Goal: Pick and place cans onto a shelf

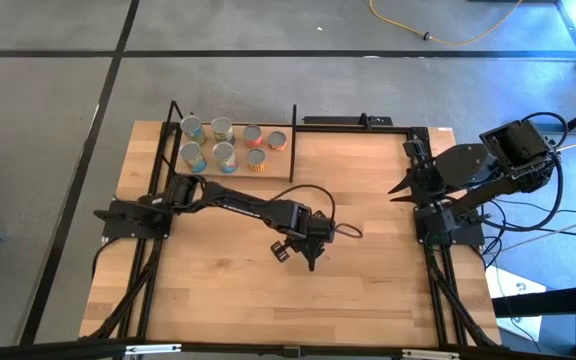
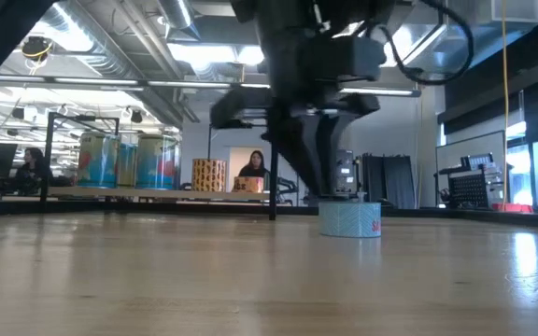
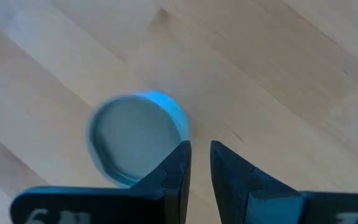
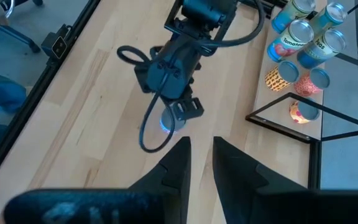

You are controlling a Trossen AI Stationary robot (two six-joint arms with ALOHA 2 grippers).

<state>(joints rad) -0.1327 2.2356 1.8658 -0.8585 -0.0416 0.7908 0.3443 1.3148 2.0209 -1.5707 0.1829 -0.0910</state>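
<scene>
A blue can with a grey top (image 3: 135, 146) stands upright on the tabletop near the middle; it also shows in the low view (image 2: 350, 220) and the right wrist view (image 4: 168, 119). My left gripper (image 3: 201, 155) is open and points down just above the can, over its rim; in the high view (image 1: 303, 245) it hides the can. Several cans (image 1: 223, 143) stand upright on the shelf (image 1: 278, 165) at the table's far left. My right gripper (image 1: 398, 190) is part open and empty, waiting high at the right edge. My left gripper's open fingertips (image 3: 180, 158) stand from above over the blue can's rim (image 3: 178, 127). I cannot tell whether they touch it. The can stands upright on the table.
The shelf's black rods (image 1: 294, 140) rise around the board. In the low view the shelf cans (image 2: 129, 161) show far behind the blue can. People sit in the room beyond the table (image 2: 253, 166). Bare wooden tabletop (image 1: 268, 300) lies toward the near edge.
</scene>
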